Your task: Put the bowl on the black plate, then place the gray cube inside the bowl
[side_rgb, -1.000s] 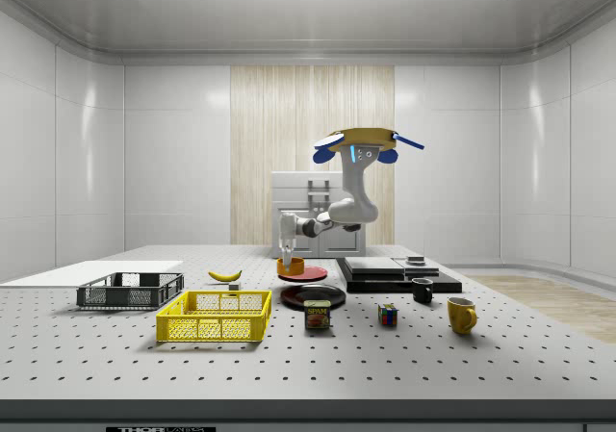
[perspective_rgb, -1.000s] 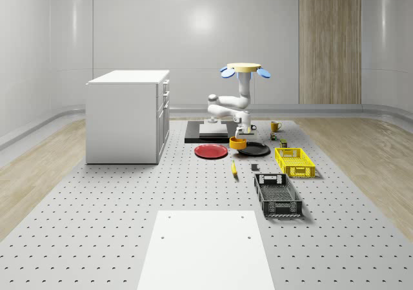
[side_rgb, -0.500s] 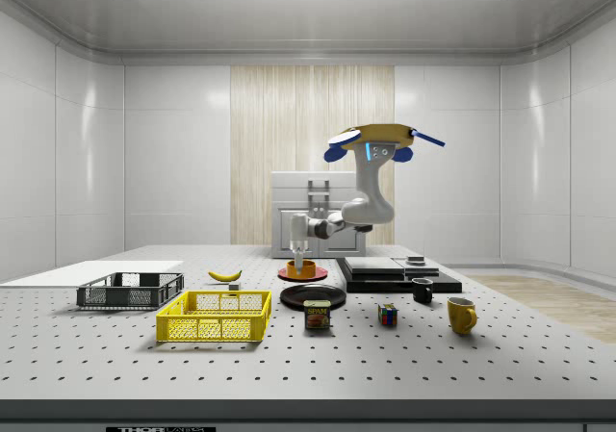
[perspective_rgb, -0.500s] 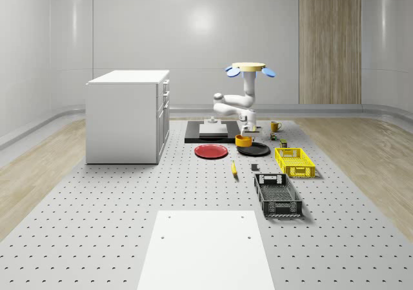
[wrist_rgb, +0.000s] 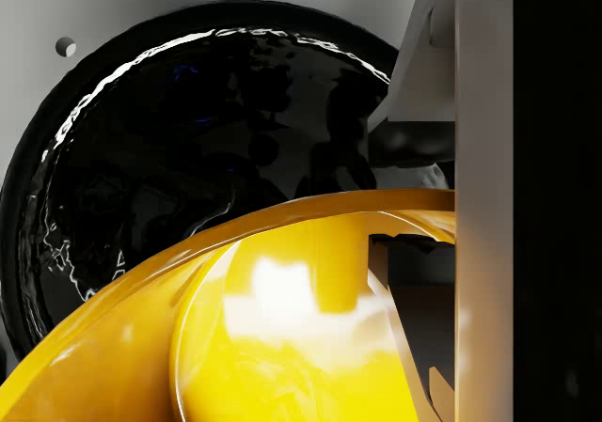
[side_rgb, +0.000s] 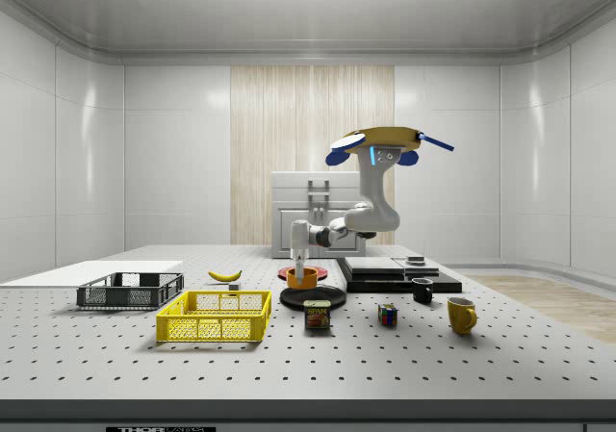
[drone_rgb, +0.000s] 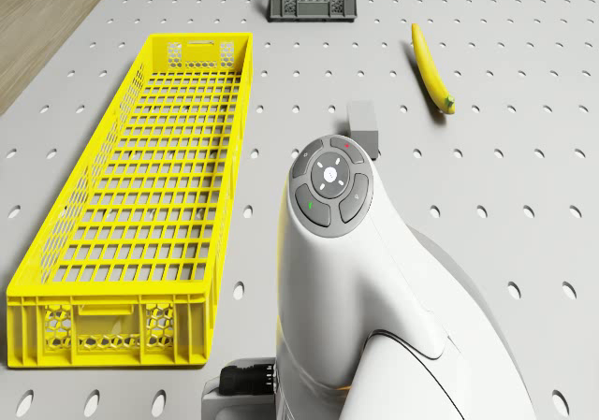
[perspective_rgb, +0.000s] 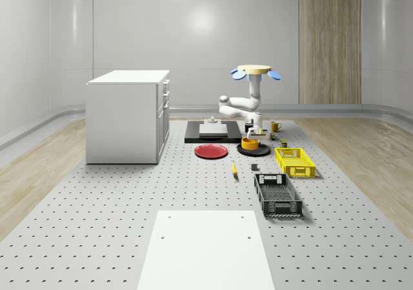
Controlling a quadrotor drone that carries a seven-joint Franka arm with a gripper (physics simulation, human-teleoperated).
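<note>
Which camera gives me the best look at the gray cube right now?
The drone view: the gray cube sits, partly hidden by the arm, on the table between the yellow crate and the banana. The whole-scene view shows it as a speck.

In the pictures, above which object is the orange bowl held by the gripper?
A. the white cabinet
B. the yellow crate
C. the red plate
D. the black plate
D: in the side view the orange bowl hangs in the gripper just above the black plate, and the wrist view shows the plate's glossy black surface directly beyond the bowl's rim.
</note>
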